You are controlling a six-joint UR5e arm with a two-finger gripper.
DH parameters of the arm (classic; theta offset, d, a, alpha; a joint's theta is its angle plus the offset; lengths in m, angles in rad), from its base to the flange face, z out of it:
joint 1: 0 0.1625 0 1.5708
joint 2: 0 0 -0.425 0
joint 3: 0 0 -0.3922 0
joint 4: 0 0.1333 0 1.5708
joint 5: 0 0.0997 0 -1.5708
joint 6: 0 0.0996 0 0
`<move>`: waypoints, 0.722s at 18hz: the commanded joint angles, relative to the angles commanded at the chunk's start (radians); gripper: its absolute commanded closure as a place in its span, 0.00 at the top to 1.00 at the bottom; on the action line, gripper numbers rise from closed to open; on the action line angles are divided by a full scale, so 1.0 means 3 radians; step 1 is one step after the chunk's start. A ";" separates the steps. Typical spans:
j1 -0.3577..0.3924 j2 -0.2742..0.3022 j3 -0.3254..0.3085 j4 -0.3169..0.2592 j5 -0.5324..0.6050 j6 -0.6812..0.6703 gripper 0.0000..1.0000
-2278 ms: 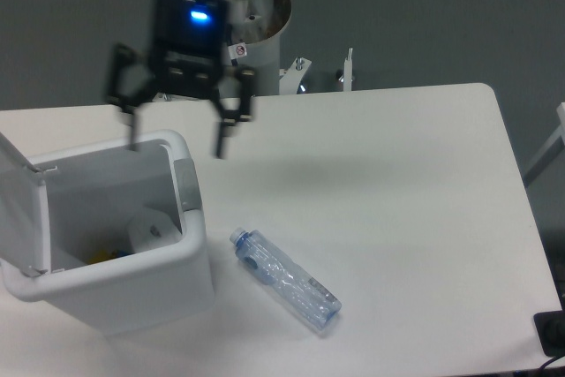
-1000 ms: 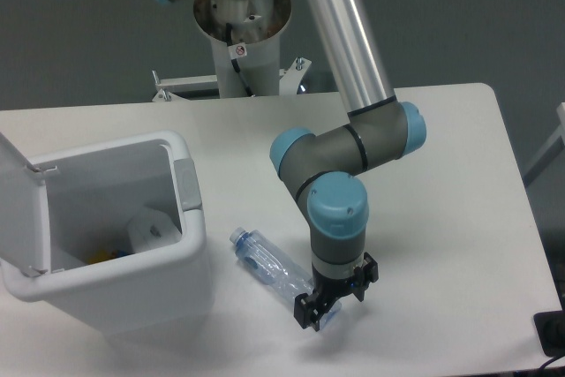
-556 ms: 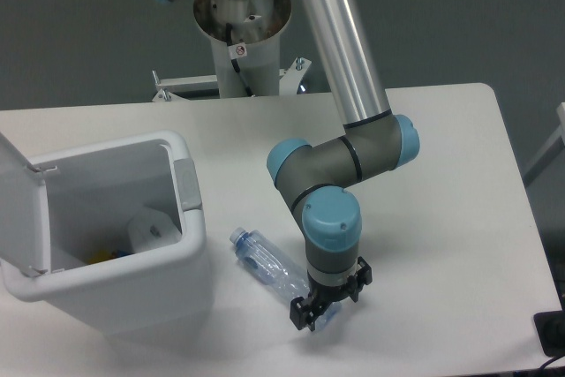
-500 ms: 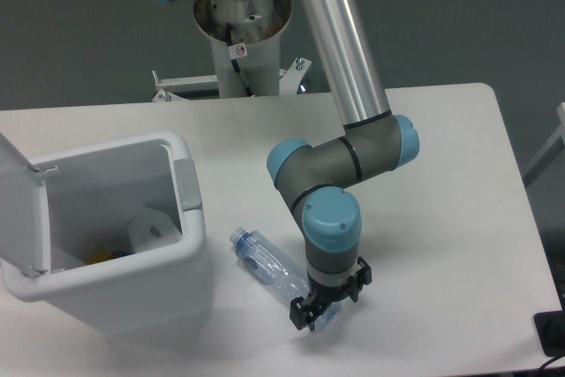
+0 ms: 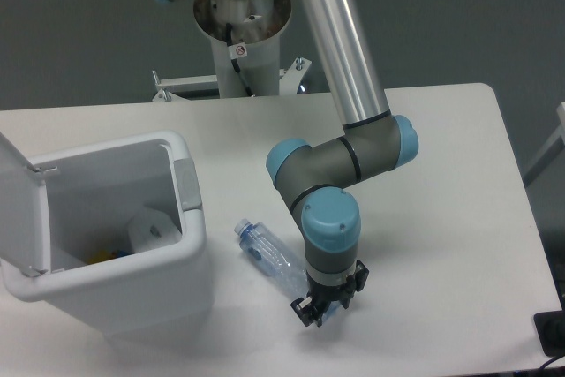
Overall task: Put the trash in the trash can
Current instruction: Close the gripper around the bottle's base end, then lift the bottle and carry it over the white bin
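Note:
The crushed clear plastic bottle [image 5: 269, 256] with a bluish cap lies slanted on the white table, cap end toward the trash can. My gripper [image 5: 327, 303] points down over the bottle's bottom end and is shut on it. The fingers hide that end. The trash can [image 5: 190, 192] is a large white bin at the left with its lid [image 5: 19, 205] flipped open. Inside it lies a crumpled white wrapper [image 5: 150, 230] beside something yellow [image 5: 101, 256].
The arm's grey pedestal [image 5: 238, 24] and metal brackets [image 5: 296, 72] stand behind the table's far edge. A black object [image 5: 551, 333] sits at the table's front right corner. The forearm [image 5: 340, 50] slants across the table's middle.
The gripper came from above the trash can down to the bottle's far end. Its fingers have closed in, and the bottle's cap end has shifted slightly up and right.

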 joint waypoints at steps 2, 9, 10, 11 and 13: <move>0.0000 0.0005 0.0005 0.0005 0.0000 0.0000 0.55; 0.0097 0.0388 0.0077 0.0015 -0.0061 0.0184 0.55; 0.0138 0.0444 0.0127 0.0015 -0.0102 0.0179 0.55; 0.0209 0.0501 0.0189 0.0031 -0.0168 0.0169 0.55; 0.0393 0.0634 0.0428 0.0168 -0.0515 0.0128 0.55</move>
